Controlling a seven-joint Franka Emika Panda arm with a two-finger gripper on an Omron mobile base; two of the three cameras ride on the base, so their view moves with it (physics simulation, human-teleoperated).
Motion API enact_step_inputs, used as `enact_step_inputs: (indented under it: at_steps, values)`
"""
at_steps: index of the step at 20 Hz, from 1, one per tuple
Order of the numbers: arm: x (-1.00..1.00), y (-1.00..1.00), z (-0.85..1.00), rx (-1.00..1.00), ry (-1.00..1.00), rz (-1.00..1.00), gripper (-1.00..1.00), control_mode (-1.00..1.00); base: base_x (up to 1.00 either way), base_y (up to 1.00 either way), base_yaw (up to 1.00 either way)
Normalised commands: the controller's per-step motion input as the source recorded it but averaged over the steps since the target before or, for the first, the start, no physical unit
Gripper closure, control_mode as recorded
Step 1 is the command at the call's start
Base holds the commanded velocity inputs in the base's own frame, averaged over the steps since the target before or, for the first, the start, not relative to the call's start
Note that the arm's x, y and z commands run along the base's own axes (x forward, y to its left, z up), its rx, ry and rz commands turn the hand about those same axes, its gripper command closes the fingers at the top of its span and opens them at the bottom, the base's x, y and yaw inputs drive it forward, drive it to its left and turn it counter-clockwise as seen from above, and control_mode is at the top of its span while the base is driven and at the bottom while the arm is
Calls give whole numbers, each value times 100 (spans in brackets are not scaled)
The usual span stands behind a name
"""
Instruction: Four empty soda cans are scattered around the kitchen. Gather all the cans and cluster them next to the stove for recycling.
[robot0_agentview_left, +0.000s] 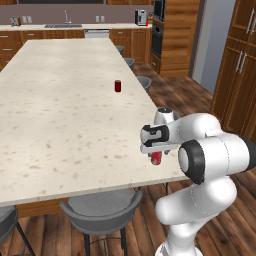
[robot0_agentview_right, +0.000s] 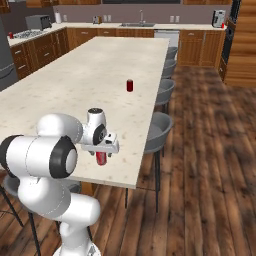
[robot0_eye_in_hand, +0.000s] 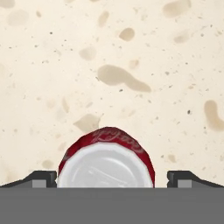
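item, near soda can (robot0_eye_in_hand: 106, 157): upright on the island counter (robot0_agentview_left: 60, 125) close to its near edge, directly under my gripper (robot0_eye_in_hand: 112, 177), long axis vertical and in line with the hand's approach; i judge a straight descent suffices. gripper: spread wide, a fingertip either side of the can's silver top, gripping nothing. label: pale script on red, unreadable. item, far soda can (robot0_agentview_left: 118, 86): upright, well apart up the counter.
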Motion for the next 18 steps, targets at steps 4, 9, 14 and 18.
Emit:
enact_step_inputs:
  at_steps: [4,9,14,18]
  values:
    - [2,0,0,0,0,0,-100,-100,0,0,0]
    - [7,0,0,0,0,0,-100,-100,0,0,0]
    - [15,0,0,0,0,0,-100,-100,0,0,0]
    - [4,0,0,0,2,0,-100,-100,0,0,0]
